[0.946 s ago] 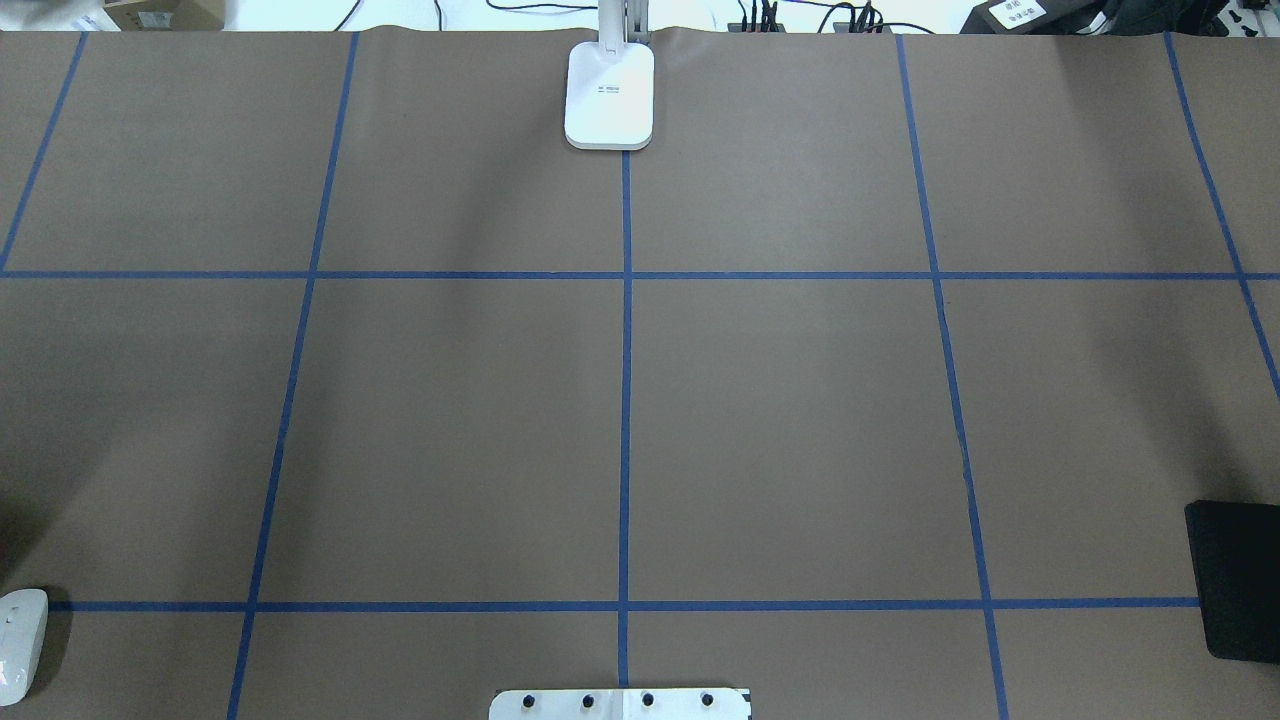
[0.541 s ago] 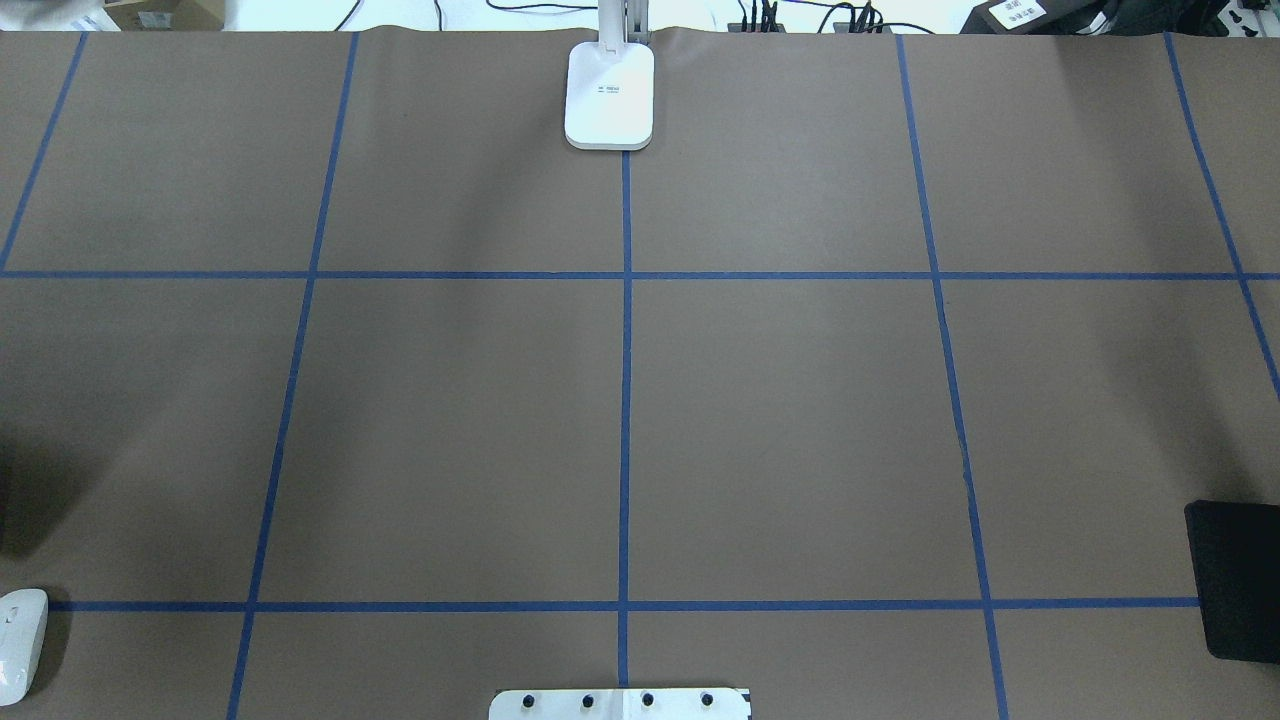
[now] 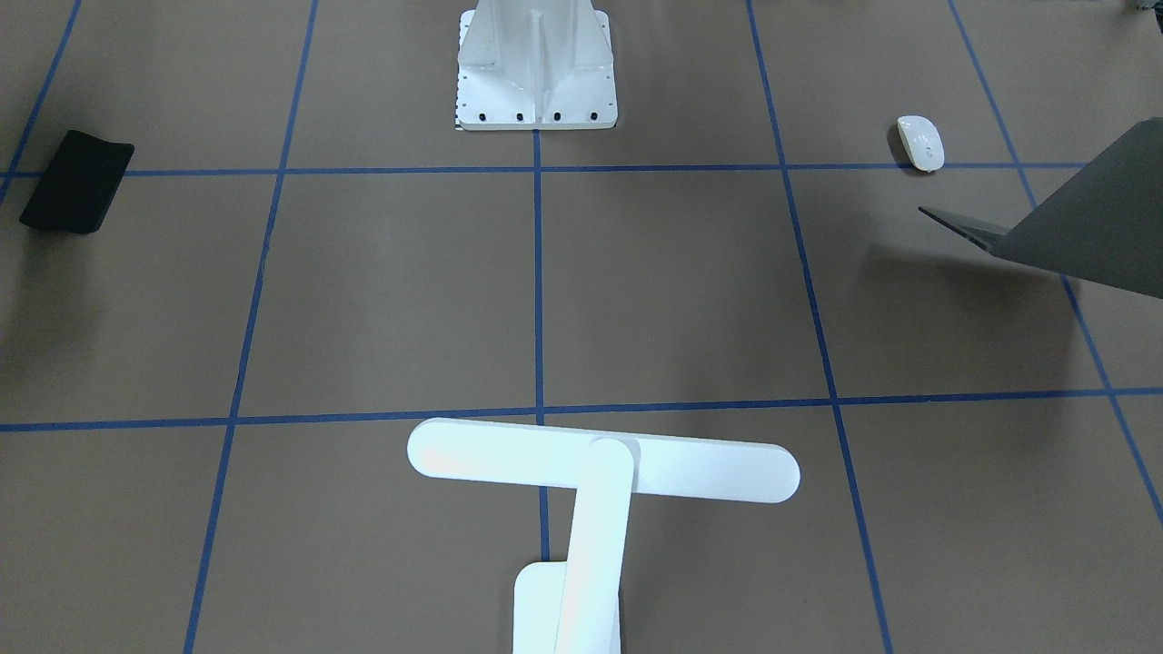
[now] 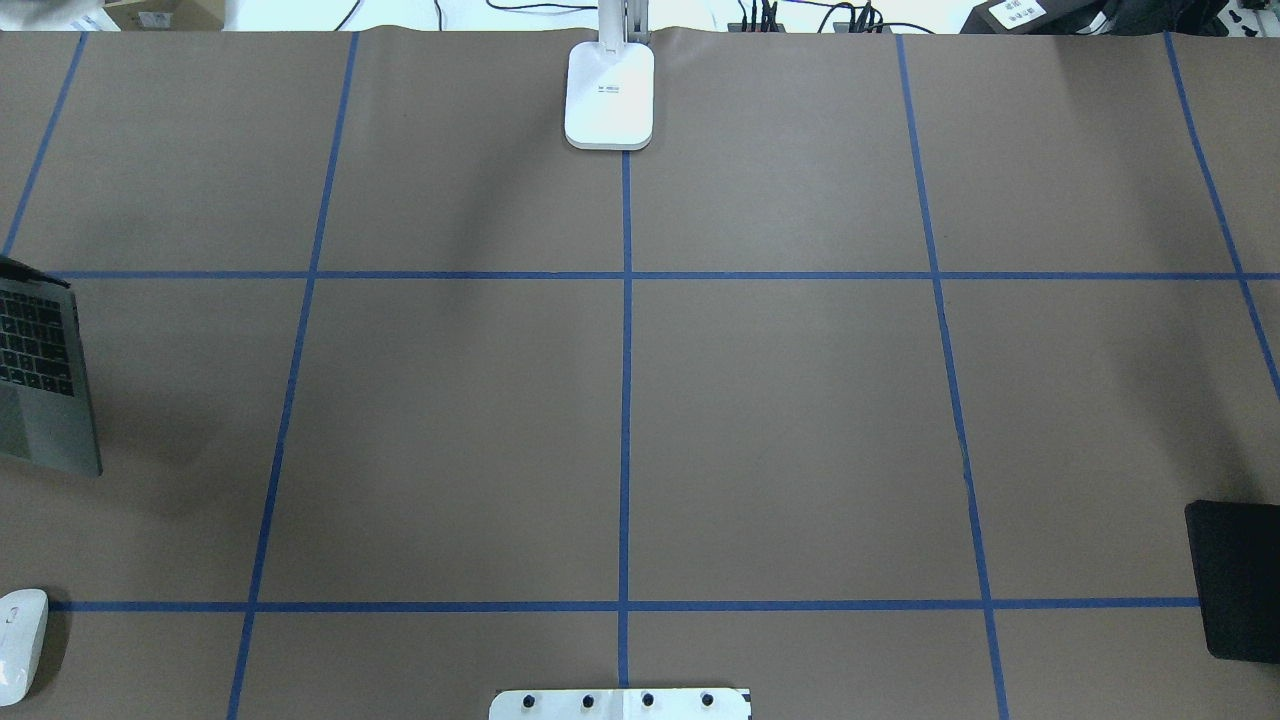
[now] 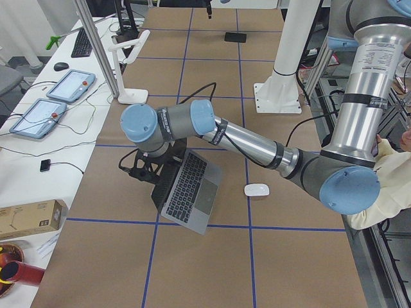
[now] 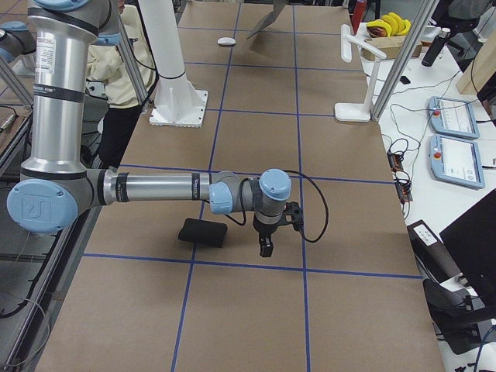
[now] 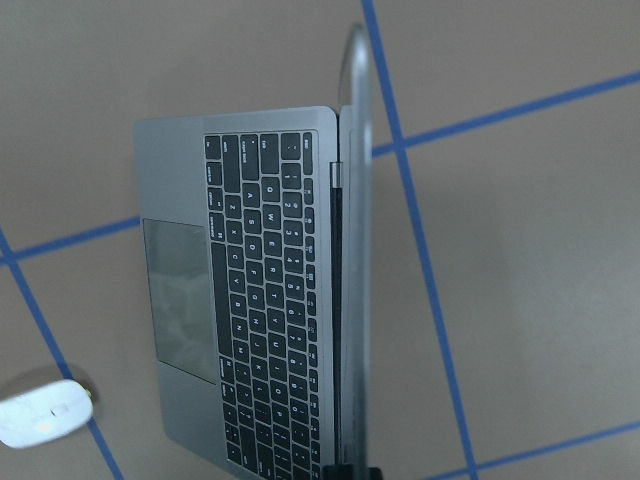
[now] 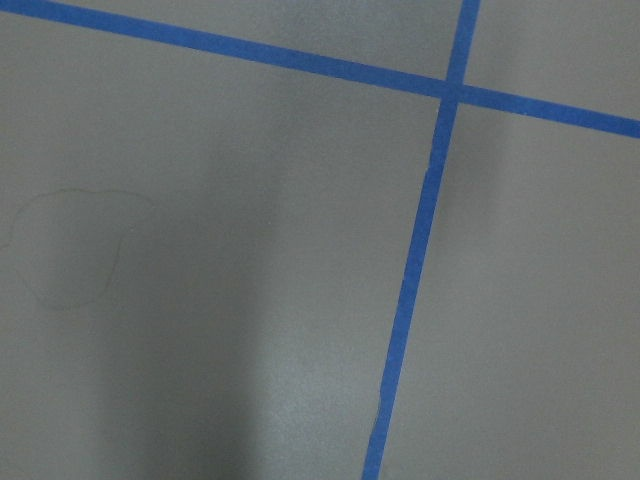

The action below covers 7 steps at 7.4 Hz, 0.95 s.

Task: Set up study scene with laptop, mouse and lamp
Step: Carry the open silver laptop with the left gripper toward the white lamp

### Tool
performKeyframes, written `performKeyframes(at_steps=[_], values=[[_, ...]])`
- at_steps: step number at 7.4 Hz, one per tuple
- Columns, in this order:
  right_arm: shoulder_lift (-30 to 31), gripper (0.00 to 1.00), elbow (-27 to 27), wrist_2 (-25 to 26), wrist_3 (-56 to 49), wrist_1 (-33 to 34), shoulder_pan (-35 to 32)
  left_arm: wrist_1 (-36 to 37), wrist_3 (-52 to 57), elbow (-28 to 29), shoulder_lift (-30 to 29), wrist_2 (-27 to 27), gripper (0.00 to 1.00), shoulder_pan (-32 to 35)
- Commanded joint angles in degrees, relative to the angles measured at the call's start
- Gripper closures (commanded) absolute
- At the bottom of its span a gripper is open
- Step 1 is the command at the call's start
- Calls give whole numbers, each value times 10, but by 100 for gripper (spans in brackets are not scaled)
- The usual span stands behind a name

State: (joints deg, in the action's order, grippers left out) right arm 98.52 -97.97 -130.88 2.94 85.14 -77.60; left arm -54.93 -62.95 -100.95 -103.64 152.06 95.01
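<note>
One item aloft: left gripper (image 5: 146, 172) clamps slim space-grey metal laptop (image 7: 250, 300) by its lid; right gripper (image 6: 266, 246) empty. Next: lower base flat below fingers.

A robotics lab: blue-taped grid table (image 4: 800, 400), teach pendants (image 5: 70, 86) alongside.
</note>
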Motion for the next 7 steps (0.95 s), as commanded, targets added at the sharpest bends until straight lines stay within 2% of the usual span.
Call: performKeyframes(at_steps=[1,3,5,7], values=[[14,0,0,-2,-1,0,0,-4,-86,1,-58,6,100,-41],[16,0,-3,-3,-1,0,0,-62,-206,5,-100,20,100,-99],[18,0,-1,-19,1,6,0,-188,-368,22,-125,20,100,-155],[19,0,1,-19,3,6,0,-256,-486,58,-174,16,100,-213]])
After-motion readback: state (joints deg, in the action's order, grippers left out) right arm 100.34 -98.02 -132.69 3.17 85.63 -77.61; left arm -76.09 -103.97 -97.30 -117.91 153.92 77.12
